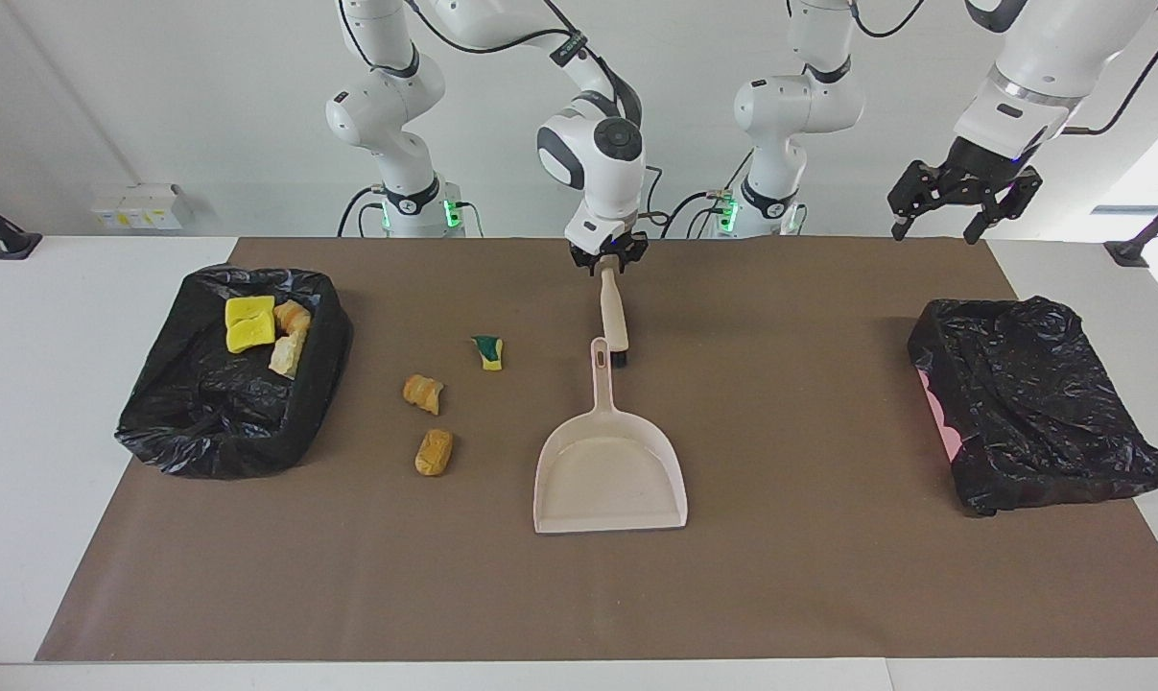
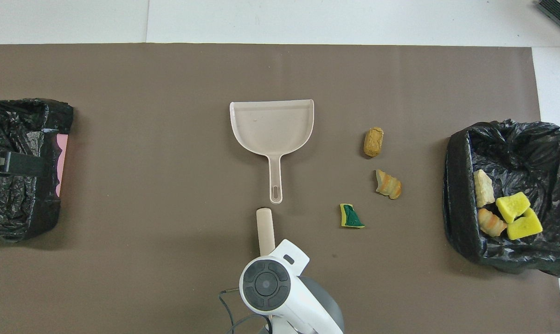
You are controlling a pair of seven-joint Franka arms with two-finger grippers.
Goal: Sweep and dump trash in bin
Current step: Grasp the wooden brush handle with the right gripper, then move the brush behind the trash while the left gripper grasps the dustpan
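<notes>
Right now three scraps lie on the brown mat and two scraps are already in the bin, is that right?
Not quite. Three scraps do lie on the brown mat, but the bin at the right arm's end holds four: two yellow sponge chunks, one orange-brown lump and one pale lump. The overhead view shows them.

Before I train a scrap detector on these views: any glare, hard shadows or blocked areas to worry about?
Facing view: bright window glare at the edge by the left tool; shadows on the mat are soft. Overhead view: even light, glints on the bin liner; the right arm hides its own tool and the brush handle's end.
</notes>
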